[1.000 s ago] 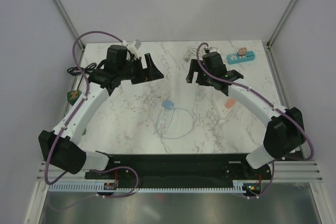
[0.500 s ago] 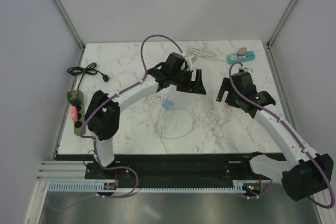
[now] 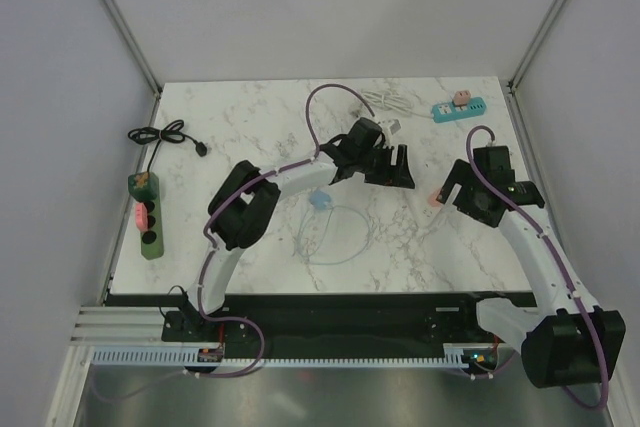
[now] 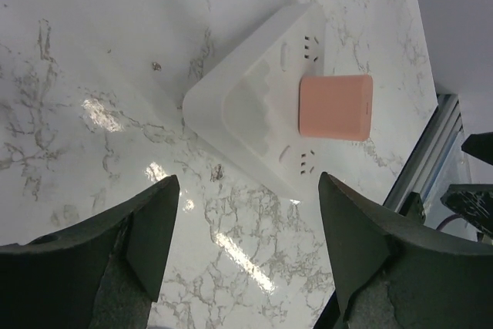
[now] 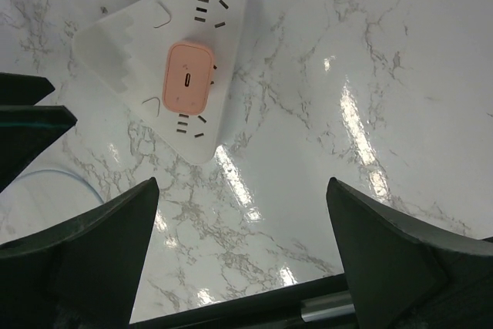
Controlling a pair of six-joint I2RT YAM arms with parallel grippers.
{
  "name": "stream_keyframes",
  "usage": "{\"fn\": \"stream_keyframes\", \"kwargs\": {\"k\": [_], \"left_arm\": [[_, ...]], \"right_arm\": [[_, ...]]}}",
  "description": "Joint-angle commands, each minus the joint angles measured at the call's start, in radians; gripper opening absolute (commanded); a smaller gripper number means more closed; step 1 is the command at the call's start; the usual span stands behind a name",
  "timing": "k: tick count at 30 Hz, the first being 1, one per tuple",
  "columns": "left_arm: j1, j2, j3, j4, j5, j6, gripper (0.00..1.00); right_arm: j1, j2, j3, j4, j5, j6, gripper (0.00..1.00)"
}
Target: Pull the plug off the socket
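At the far left of the desk (image 3: 250,127) a green power strip (image 3: 147,217) lies well apart from the work, and a thin blue cable (image 3: 320,198) loops near the middle. Right of that, the left fingers (image 4: 146,229) hover spread wide and hold nothing, just short of the white triangular socket (image 4: 246,105), which lies flat near the desk's right edge. The pink plug (image 4: 335,107) is seated in the socket's top face. It looks like a small, stiff, smooth plastic block, light and probably slippery. Its two long flat sides offer the best hold, with a pull straight out along the pins. The socket looks light too, and would likely lift or slide on the polished marble unless one arm pins a bare corner. The right fingers (image 5: 108,244) hang near it, likewise apart and empty. Bare marble surrounds the socket, but the desk edge is close on the right and both arms crowd the same spot.
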Motion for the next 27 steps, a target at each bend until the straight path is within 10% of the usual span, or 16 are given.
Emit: {"fn": "stream_keyframes", "kwargs": {"k": [1,16,27], "left_arm": [[-0.008,0.039,0.04,0.115,0.012,-0.075,0.79],[-0.047,0.145,0.008,0.244,0.006,-0.216,0.77],[-0.054,0.156,-0.054,0.322,-0.005,-0.208,0.56]], "right_arm": [[-0.015,0.01,0.009,0.033,-0.072,-0.029,0.98],[-0.02,0.089,-0.018,0.14,-0.205,-0.003,0.98],[-0.041,0.206,0.02,0.193,-0.213,0.043,0.98]]}}
